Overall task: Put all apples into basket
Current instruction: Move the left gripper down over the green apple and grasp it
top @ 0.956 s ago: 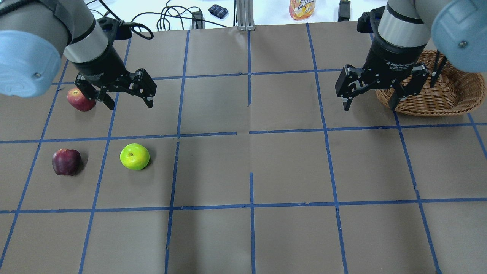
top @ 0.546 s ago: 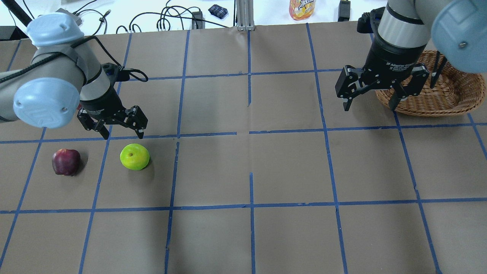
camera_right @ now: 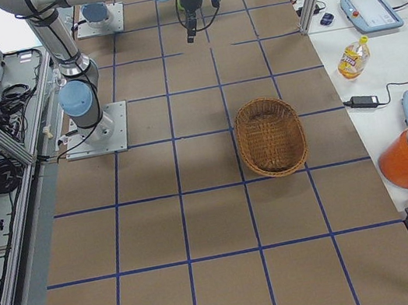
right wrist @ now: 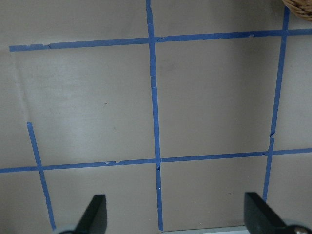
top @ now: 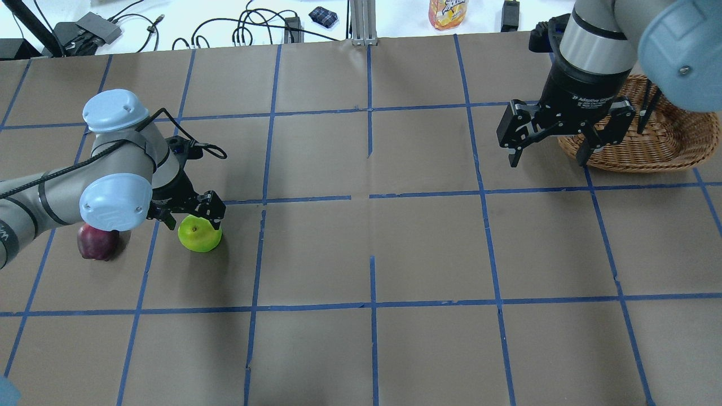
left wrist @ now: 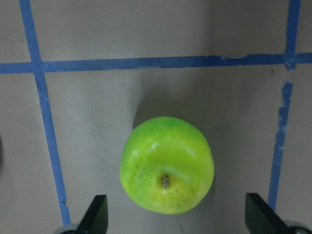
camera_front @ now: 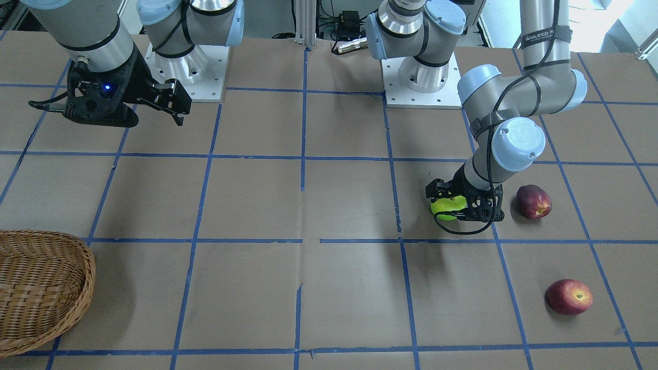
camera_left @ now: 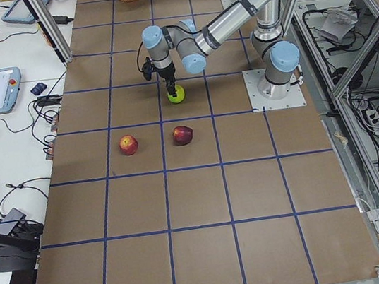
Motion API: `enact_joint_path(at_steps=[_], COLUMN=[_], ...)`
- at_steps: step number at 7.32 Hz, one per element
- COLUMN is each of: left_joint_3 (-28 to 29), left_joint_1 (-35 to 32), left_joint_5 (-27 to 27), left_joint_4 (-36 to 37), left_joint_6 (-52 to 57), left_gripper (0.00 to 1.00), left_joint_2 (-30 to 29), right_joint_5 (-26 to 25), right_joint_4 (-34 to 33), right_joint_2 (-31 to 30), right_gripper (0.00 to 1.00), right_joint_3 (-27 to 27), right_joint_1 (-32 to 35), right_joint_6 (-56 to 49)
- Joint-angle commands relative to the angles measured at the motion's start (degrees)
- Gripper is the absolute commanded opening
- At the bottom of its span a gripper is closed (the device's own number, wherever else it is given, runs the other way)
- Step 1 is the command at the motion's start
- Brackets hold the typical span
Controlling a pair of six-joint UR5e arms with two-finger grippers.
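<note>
My left gripper (top: pixel 193 219) is open and low over the lime-green apple (top: pixel 199 238). In the left wrist view the green apple (left wrist: pixel 166 165) lies between the two spread fingertips (left wrist: pixel 97 215), and neither touches it. The maroon apple (camera_front: pixel 533 201) sits beside it, half hidden under my left elbow in the overhead view. The red apple (camera_front: pixel 569 296) lies farther out on the table and is hidden in the overhead view. My right gripper (top: pixel 548 158) hangs open and empty beside the wicker basket (top: pixel 665 144).
Brown paper with a blue tape grid covers the table (top: pixel 372 248). Cables (top: pixel 248 28), a drink bottle (top: pixel 447 12) and small devices lie along the far edge. The basket (camera_front: pixel 46 288) holds nothing that I can see.
My left arm swung from beside the red apple and dropped, so its open fingers now straddle the green apple. The right arm has stayed put.
</note>
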Motion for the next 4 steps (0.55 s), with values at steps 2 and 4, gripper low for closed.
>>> enact_joint_path(at_steps=[2,4], left_joint_3=[-0.33,0.02], left_joint_1=[0.05,-0.22], left_joint_5=[2.45,2.47], left_joint_4=[0.99,1.69], left_joint_6=[0.03,-1.02], left_gripper=[0.93,0.4], left_joint_2=[-2.61,-2.44], right_joint_5=[0.0,0.0], right_joint_4=[0.0,0.0], right_joint_2=[0.0,-0.09], right_gripper=[1.0,1.0], right_joint_3=[0.02,0.37], right_joint_1=[0.0,0.0], right_joint_6=[-0.5,-0.42])
